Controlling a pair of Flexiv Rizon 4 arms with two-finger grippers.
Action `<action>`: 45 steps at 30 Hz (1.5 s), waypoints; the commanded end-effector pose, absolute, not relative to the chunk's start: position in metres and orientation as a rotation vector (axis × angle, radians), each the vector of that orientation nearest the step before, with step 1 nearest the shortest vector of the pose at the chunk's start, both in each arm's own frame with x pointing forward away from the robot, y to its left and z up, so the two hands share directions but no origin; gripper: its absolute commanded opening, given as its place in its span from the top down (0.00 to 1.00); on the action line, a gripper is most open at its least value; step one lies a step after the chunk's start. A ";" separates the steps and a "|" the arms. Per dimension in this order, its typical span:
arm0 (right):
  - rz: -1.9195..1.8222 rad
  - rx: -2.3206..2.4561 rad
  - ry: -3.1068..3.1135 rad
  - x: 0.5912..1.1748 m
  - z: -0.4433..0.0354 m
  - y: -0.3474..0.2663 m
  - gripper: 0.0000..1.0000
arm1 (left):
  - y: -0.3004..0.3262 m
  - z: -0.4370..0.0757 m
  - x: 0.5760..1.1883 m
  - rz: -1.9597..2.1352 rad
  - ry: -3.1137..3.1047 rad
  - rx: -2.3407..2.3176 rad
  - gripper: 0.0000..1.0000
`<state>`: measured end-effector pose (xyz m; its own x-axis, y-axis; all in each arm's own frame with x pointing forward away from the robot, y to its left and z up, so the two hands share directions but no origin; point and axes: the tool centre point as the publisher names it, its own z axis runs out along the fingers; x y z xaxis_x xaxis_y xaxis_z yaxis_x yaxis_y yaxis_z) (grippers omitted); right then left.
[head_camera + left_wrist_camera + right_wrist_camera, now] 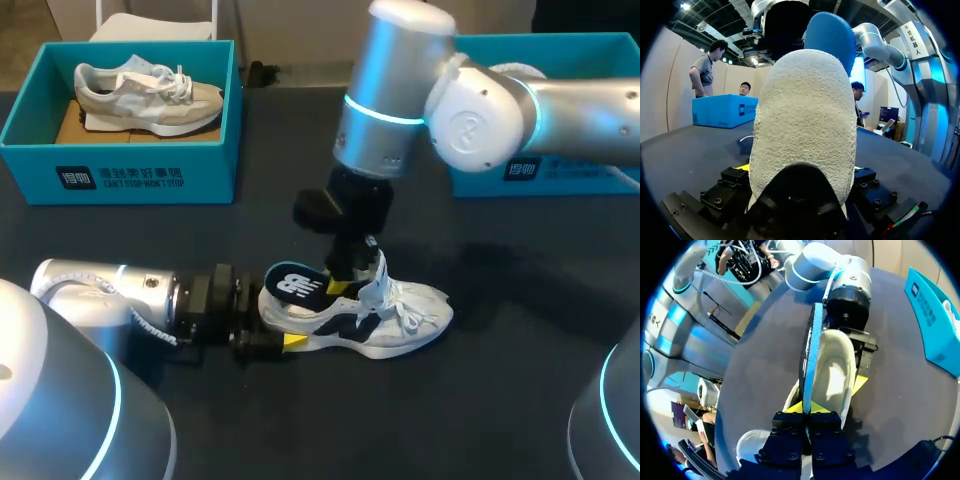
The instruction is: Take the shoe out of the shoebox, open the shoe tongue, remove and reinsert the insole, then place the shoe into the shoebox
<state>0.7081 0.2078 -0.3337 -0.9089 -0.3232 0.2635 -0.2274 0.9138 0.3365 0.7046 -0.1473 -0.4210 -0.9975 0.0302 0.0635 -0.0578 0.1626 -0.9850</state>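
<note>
head view: the dark table (520, 400) fills my screen. a teal shoebox (120, 175) sits at 10 o'clock with a beige shoe (150, 95) inside. a second box (580, 185) at 2 o'clock is partly behind my right arm (480, 110), which comes in from 3 o'clock. my left arm (110, 295) lies low over the table from 8 o'clock. the white and navy shoe (395, 320) stands on its sole just below centre, its long axis running 9 to 3, heel at 9 and toe at 3. the blue insole (297, 284) sticks up out of the heel opening. my left gripper (285, 341) clamps the heel from both sides; in the left wrist view the heel fills the gap between its fingers. my right gripper (343, 287) pinches the insole's edge, tips nearly together.
</note>
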 end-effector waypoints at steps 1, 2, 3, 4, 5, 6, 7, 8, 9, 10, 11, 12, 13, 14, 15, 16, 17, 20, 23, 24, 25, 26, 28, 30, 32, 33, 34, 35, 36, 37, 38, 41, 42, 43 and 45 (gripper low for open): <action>-0.371 0.435 -2.711 0.713 -0.341 0.229 1.00 | -0.148 -0.421 0.704 1.991 -2.344 0.031 1.00; -0.372 0.442 -2.705 0.712 -0.340 0.231 1.00 | -0.148 -0.421 0.704 1.991 -2.344 0.031 1.00; -0.371 0.451 -2.695 0.711 -0.340 0.232 1.00 | -0.148 -0.421 0.704 1.991 -2.344 0.031 1.00; -0.374 0.464 -2.687 0.711 -0.339 0.234 1.00 | -0.148 -0.421 0.704 1.991 -2.344 0.031 1.00; -0.359 0.469 -2.678 0.711 -0.339 0.236 1.00 | -0.148 -0.421 0.704 1.991 -2.344 0.031 1.00; -0.356 0.468 -2.674 0.711 -0.339 0.236 1.00 | -0.148 -0.421 0.704 1.991 -2.344 0.031 1.00; -0.355 0.474 -2.667 0.711 -0.340 0.238 1.00 | -0.148 -0.421 0.704 1.991 -2.344 0.031 1.00; -0.353 0.478 -2.660 0.710 -0.340 0.240 1.00 | -0.148 -0.421 0.704 1.991 -2.344 0.031 1.00; -0.352 0.478 -2.656 0.710 -0.340 0.241 1.00 | -0.148 -0.421 0.704 1.991 -2.344 0.031 1.00; -0.357 0.475 -2.652 0.710 -0.340 0.241 1.00 | -0.148 -0.421 0.704 1.991 -2.344 0.031 1.00; -0.362 0.469 -2.651 0.710 -0.340 0.241 0.93 | -0.148 -0.421 0.704 1.991 -2.344 0.031 1.00; -0.363 0.459 -2.650 0.710 -0.339 0.241 0.83 | -0.148 -0.421 0.704 1.991 -2.344 0.031 1.00; -0.368 0.448 -2.649 0.710 -0.338 0.240 0.73 | -0.148 -0.421 0.704 1.991 -2.344 0.031 1.00; -0.375 0.437 -2.648 0.710 -0.338 0.238 0.60 | -0.148 -0.421 0.704 1.991 -2.344 0.031 1.00; -0.380 0.425 -2.649 0.710 -0.337 0.237 0.52 | -0.148 -0.421 0.704 1.991 -2.344 0.031 1.00; -0.387 0.414 -2.648 0.710 -0.335 0.236 0.30 | -0.148 -0.421 0.704 1.991 -2.344 0.031 1.00; -0.394 0.404 -2.646 0.710 -0.334 0.235 0.16 | -0.148 -0.421 0.704 1.991 -2.344 0.031 1.00; -0.429 0.364 -2.636 0.711 -0.331 0.230 0.01 | -0.148 -0.421 0.704 1.991 -2.344 0.031 1.00; -0.446 0.327 -2.620 0.714 -0.328 0.227 0.00 | -0.148 -0.421 0.704 1.991 -2.344 0.031 1.00; -0.460 0.311 -2.610 0.715 -0.328 0.227 0.00 | -0.148 -0.421 0.704 1.991 -2.344 0.031 1.00; -0.472 0.299 -2.605 0.716 -0.328 0.226 0.00 | -0.148 -0.421 0.704 1.991 -2.344 0.031 1.00; -0.486 0.293 -2.598 0.716 -0.327 0.225 0.00 | -0.148 -0.421 0.704 1.991 -2.344 0.031 1.00; -0.498 0.262 -2.594 0.716 -0.326 0.225 0.02 | -0.148 -0.421 0.704 1.991 -2.344 0.031 1.00; -0.524 0.235 -2.587 0.715 -0.325 0.225 0.06 | -0.148 -0.421 0.704 1.991 -2.344 0.031 1.00; -0.545 0.213 -2.577 0.714 -0.325 0.226 0.11 | -0.148 -0.421 0.704 1.991 -2.344 0.031 1.00; -0.565 0.205 -2.571 0.714 -0.326 0.226 0.15 | -0.148 -0.421 0.704 1.991 -2.344 0.031 1.00; -0.570 0.201 -2.568 0.714 -0.326 0.227 0.19 | -0.148 -0.421 0.704 1.991 -2.344 0.031 1.00; -0.569 0.194 -2.566 0.714 -0.326 0.229 0.20 | -0.148 -0.421 0.704 1.991 -2.344 0.031 1.00; -0.573 0.188 -2.565 0.714 -0.325 0.230 0.20 | -0.148 -0.421 0.704 1.991 -2.344 0.031 1.00; -0.574 0.181 -2.562 0.713 -0.325 0.231 0.23 | -0.148 -0.421 0.704 1.991 -2.344 0.031 1.00; -0.575 0.176 -2.560 0.713 -0.323 0.231 0.29 | -0.148 -0.421 0.704 1.991 -2.344 0.031 1.00; -0.542 0.159 -2.550 0.713 -0.320 0.233 0.31 | -0.148 -0.421 0.704 1.991 -2.344 0.031 1.00; -0.525 0.150 -2.545 0.712 -0.319 0.233 0.31 | -0.148 -0.421 0.704 1.991 -2.344 0.031 1.00; -0.522 0.145 -2.539 0.712 -0.319 0.233 0.30 | -0.148 -0.421 0.704 1.991 -2.344 0.031 1.00; -0.522 0.131 -2.529 0.712 -0.319 0.234 0.28 | -0.148 -0.421 0.704 1.991 -2.344 0.031 1.00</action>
<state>0.7090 0.2298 -0.3198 -0.8480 -0.1980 0.4916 0.0189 0.9157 0.4014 0.7046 -0.1474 -0.4210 -0.9975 0.0302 0.0634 -0.0577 0.1625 -0.9850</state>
